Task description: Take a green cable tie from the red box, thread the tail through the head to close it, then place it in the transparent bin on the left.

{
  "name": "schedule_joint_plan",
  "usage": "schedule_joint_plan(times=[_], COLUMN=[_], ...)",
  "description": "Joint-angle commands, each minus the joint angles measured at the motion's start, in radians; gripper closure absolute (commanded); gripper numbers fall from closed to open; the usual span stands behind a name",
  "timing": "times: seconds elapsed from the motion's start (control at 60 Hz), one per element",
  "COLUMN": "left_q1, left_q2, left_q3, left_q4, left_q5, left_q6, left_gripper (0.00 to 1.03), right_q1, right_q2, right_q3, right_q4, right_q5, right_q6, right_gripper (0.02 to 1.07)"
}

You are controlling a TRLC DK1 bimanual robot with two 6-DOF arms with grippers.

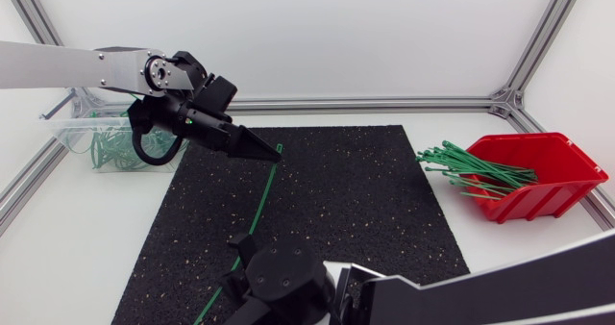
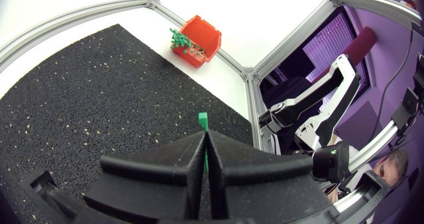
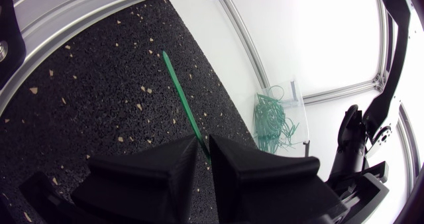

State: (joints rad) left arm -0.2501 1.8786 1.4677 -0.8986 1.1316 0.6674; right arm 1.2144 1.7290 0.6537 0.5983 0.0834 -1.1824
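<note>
— Grip, each side?
— My left gripper (image 2: 204,141) had its wedges pressed together on a green piece (image 2: 203,121), square end poking past the tips; it belonged to the same tie my right gripper held. My right gripper (image 3: 203,148) pinched the thin cable tie (image 1: 262,202), pointed tail running ahead over the speckled black mat (image 1: 365,210).
— Boxes?
— Red box (image 1: 557,195) bristled with ties; transparent bin (image 1: 60,131) held loops.

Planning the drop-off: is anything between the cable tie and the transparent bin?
Nothing visible lies between the cable tie and the transparent bin; only the left gripper holding its end, with its own arm, hangs over that stretch.
</note>
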Motion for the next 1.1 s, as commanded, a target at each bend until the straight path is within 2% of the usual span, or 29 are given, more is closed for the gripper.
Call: schedule_joint_plan(times=[0.0,0.533,0.633,0.683,0.733,0.833,0.983,1.083], left_q1=[0.002,0.002,0.002,0.002,0.002,0.002,0.002,0.005], left_q2=[0.025,0.039,0.039,0.039,0.037,0.036,0.025,0.005], left_q3=[0.0,0.011,0.011,0.009,0.008,0.003,-0.003,-0.01], left_q4=[0.001,0.003,0.001,0.001,0.003,0.003,0.007,0.013], left_q5=[0.002,-0.001,-0.001,-0.003,-0.003,-0.003,-0.004,-0.004], left_q6=[0.024,0.021,0.02,0.02,0.02,0.02,0.02,0.018], left_gripper=[1.0,1.0,1.0,1.0,1.0,1.0,1.0,1.0], right_q1=[0.023,0.079,0.079,0.077,0.07,0.039,-0.032,-0.098], right_q2=[0.024,0.029,0.026,0.027,0.027,0.014,-0.017,-0.022], right_q3=[-0.006,-0.028,-0.028,-0.022,-0.008,0.027,0.096,0.169], right_q4=[0.005,0.018,0.018,0.017,0.003,-0.066,-0.206,-0.364], right_q5=[0.007,0.032,0.032,0.032,0.032,0.006,-0.091,-0.18], right_q6=[-0.016,-0.006,-0.006,-0.003,0.026,0.083,0.211,0.334], right_gripper=[0.87,0.89,0.94,1.02,1.02,1.02,1.02,1.02])
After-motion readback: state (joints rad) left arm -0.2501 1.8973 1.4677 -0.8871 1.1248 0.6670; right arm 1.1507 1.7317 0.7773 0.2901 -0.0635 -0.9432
